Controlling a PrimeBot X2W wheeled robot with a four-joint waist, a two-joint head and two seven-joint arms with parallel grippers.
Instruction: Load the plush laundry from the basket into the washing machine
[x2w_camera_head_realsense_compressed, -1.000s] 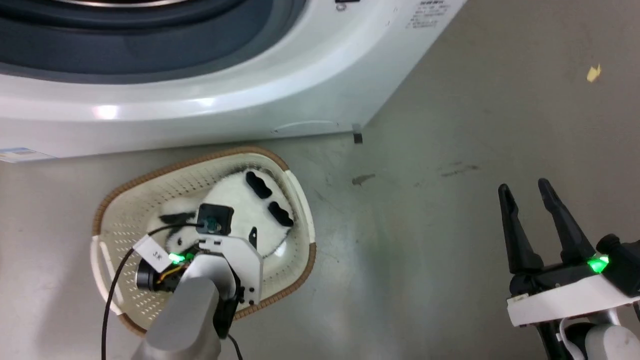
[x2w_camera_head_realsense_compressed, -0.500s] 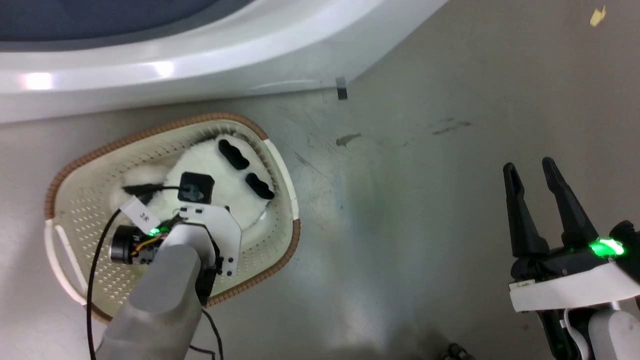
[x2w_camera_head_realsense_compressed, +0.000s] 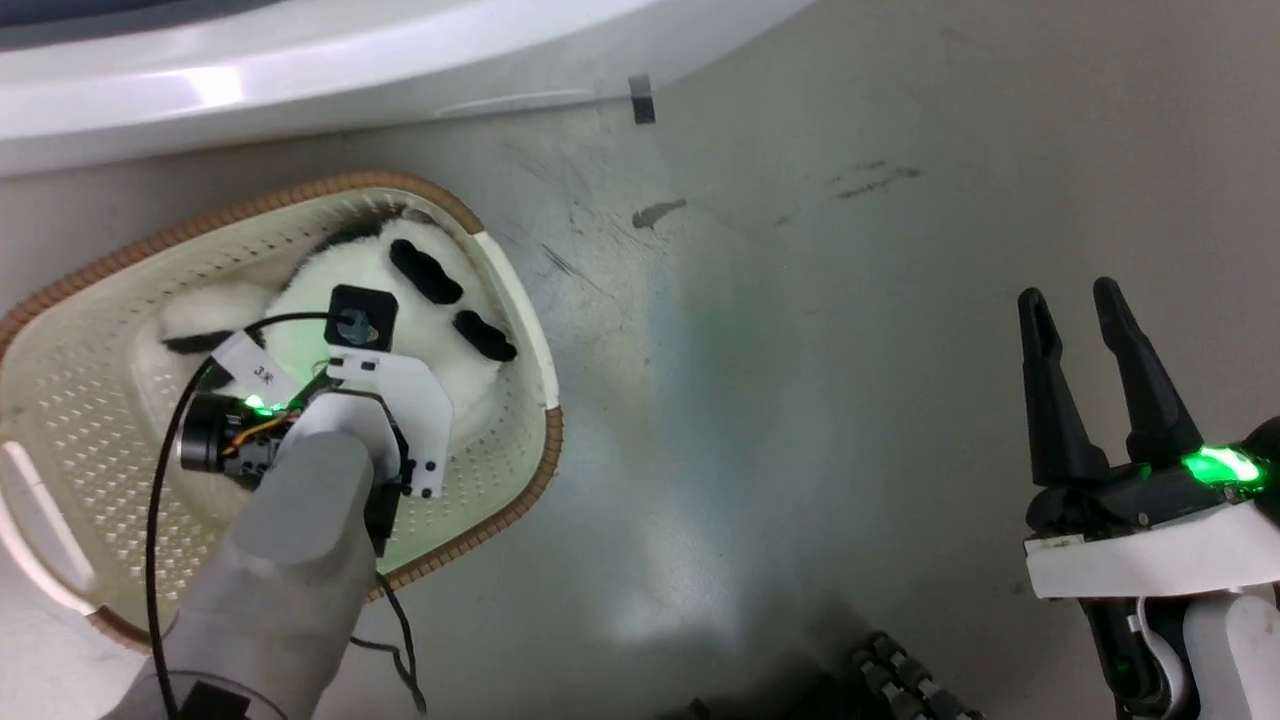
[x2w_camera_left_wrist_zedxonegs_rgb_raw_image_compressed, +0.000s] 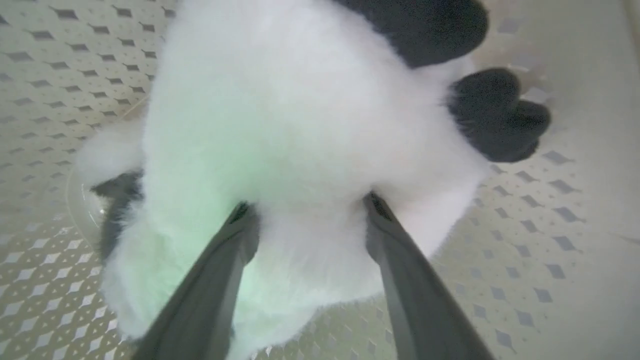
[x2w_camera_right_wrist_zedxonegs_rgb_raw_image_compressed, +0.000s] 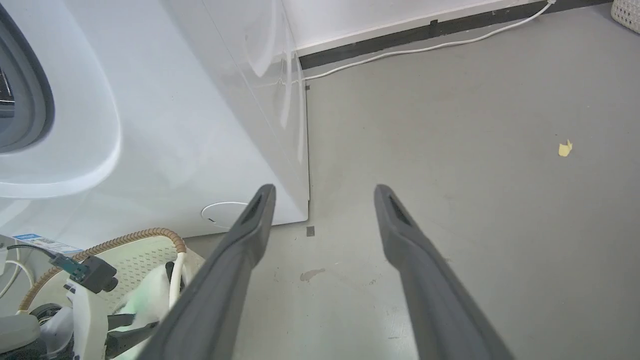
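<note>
White fluffy fur with black patches is seen in the middle of the left wrist view. It is the plush toy (x2w_camera_left_wrist_zedxonegs_rgb_raw_image_compressed: 300, 115), and it is lying inside the basket (x2w_camera_head_realsense_compressed: 300, 192), toward the right end of the basket. Two black patches are shown on the upper side of the toy, close to the basket's wall.

The toy is reached from above by the left hand (x2w_camera_left_wrist_zedxonegs_rgb_raw_image_compressed: 308, 205). Its two dark fingers (x2w_camera_left_wrist_zedxonegs_rgb_raw_image_compressed: 210, 280) are held spread apart. Their tips are sunk into the fur, and a bulge of the white body is found between them. The gap between the fingers is wide. A green glow is thrown on the fur at one side.

The basket is placed on the grey floor (x2w_camera_head_realsense_compressed: 800, 350), just in front of the white front of the washing machine and near its corner. The perforated cream walls and the brown rim are visible around the toy, and a white handle is seen at each end.

The right hand (x2w_camera_head_realsense_compressed: 1068, 292) is held well apart from the basket, over the bare floor, with its fingers spread and nothing between them. In the right wrist view a small yellow scrap (x2w_camera_right_wrist_zedxonegs_rgb_raw_image_compressed: 565, 148) is seen on the floor, and a white cable (x2w_camera_right_wrist_zedxonegs_rgb_raw_image_compressed: 425, 47) is laid along the foot of the wall.
</note>
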